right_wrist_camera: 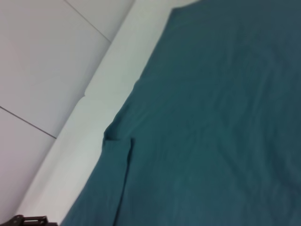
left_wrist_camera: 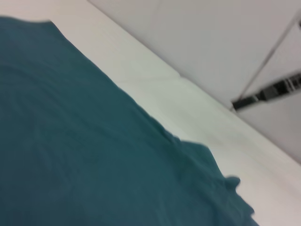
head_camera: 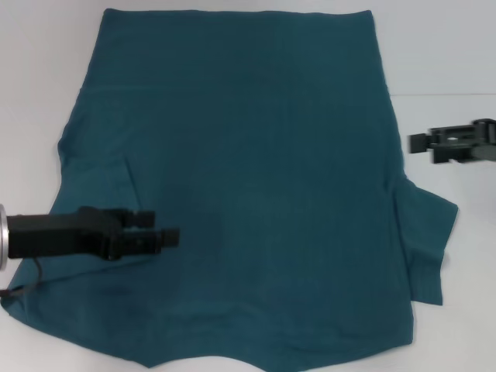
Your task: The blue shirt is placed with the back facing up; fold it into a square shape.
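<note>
White table (head_camera: 449,46), plain and smooth, with a faint seam running to its right edge. Beyond its far edge, pale wall panels (left_wrist_camera: 221,42) with thin joints.

A bare test lab is suggested: a plain white counter (head_camera: 449,62) backed by blank pale wall panels (left_wrist_camera: 225,42).

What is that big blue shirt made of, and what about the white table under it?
The blue shirt looks like soft matte knit cloth, maybe cotton: it lies limp with small wrinkles and floppy sleeves. The table looks smooth and hard with a dull white finish, perhaps laminate; the exact material cannot be told. The left gripper is over the shirt, the right gripper over bare table.
</note>
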Controlling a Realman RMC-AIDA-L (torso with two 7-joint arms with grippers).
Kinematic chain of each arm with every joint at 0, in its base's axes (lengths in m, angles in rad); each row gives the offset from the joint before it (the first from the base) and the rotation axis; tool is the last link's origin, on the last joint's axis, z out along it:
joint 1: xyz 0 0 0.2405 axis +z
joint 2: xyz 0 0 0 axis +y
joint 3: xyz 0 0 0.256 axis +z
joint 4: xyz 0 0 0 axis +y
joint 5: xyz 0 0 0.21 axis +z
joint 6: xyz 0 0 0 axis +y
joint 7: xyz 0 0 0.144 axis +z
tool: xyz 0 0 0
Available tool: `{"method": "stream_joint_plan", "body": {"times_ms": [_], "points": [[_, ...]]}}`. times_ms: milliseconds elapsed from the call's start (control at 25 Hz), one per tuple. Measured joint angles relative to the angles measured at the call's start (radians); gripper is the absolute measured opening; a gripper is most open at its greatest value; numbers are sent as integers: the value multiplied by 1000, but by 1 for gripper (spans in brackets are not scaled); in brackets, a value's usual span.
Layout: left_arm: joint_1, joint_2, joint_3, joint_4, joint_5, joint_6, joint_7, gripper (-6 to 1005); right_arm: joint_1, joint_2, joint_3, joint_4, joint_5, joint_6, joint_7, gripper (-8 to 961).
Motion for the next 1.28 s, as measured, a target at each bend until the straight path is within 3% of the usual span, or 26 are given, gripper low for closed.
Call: {"method": "stream_joint_plan", "body": {"times_ms": [240, 440, 720, 1080, 1280], "points": [[-11, 0, -7, -22, -5, -50, -7, 723, -55, -56, 3, 1, -51, -49, 128, 944], [-22, 2, -6, -33, -5, -68, -6, 724, -70, -61, 8, -2, -151, -66, 208, 945], [-24, 2, -4, -34, -5, -79, -6, 724, -58, -45, 0, 0, -236, -53, 217, 945], [-23, 0, -2, -45, 1, -105, -6, 724, -65, 16, 6, 16, -252, -21, 224, 945], [-23, 4, -2, -62, 1, -122, -1, 724, -70, 28, 1, 27, -253, -14, 227, 944]]}}
